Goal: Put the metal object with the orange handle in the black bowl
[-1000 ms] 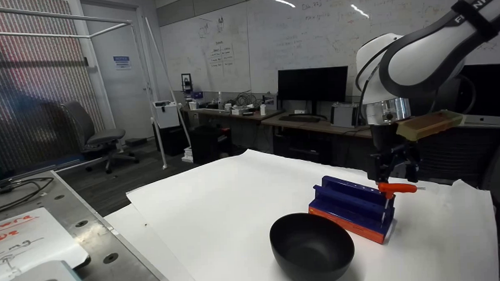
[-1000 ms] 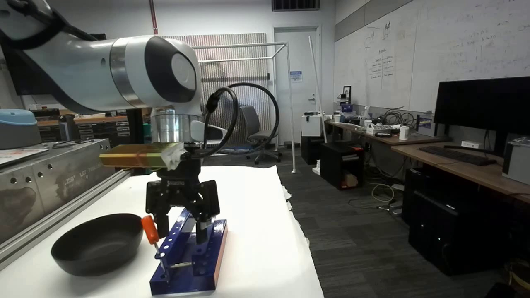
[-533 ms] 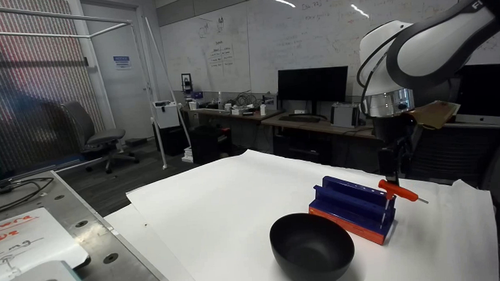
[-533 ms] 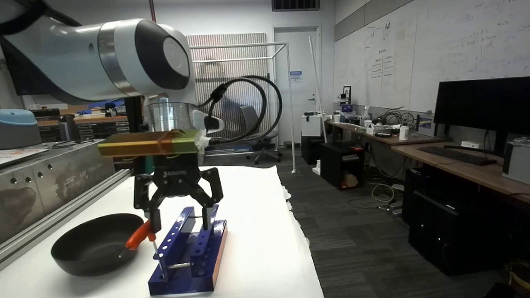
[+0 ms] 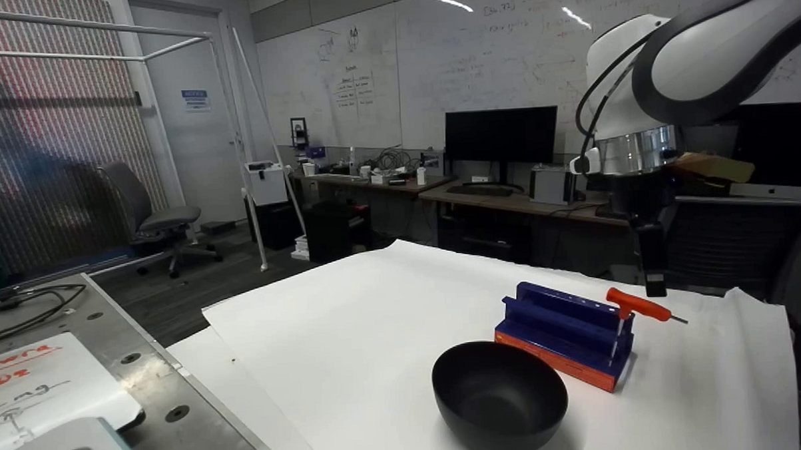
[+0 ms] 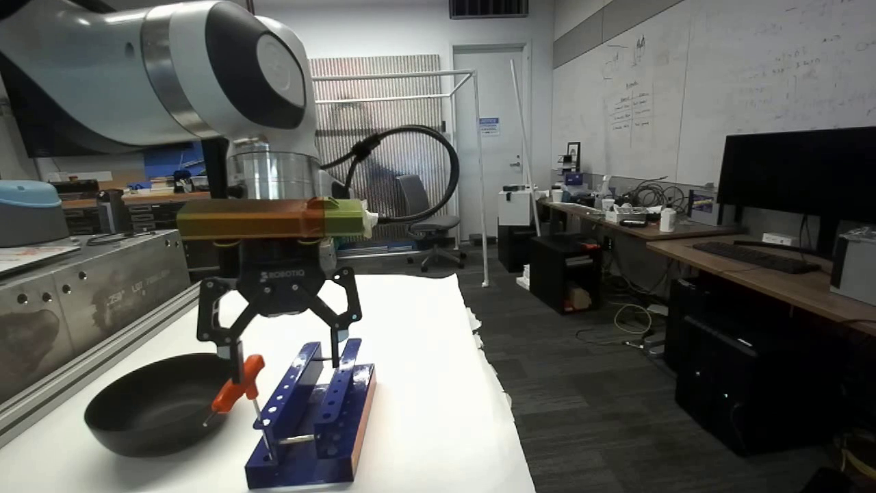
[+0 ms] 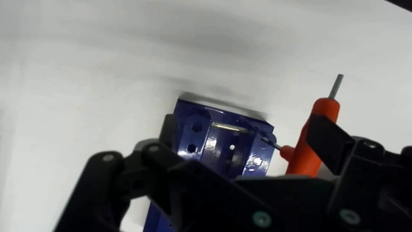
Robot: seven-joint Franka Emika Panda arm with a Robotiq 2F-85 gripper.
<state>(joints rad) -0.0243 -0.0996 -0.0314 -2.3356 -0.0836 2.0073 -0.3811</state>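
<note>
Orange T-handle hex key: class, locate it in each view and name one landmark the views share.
In an exterior view: orange T-handle hex key, right of centre, lower half.
In an exterior view: hex key, left of centre, lower half.
In the wrist view: hex key, right of centre, partly hidden.
Shared landmark: the blue perforated rack, with the hex key in an end hole.

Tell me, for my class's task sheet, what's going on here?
A robot arm has its tool open near the blue rack, gripping nothing. The metal object with the orange handle sits in one end of the rack. The black bowl stands beside the rack, and the object is not in it yet.
</note>
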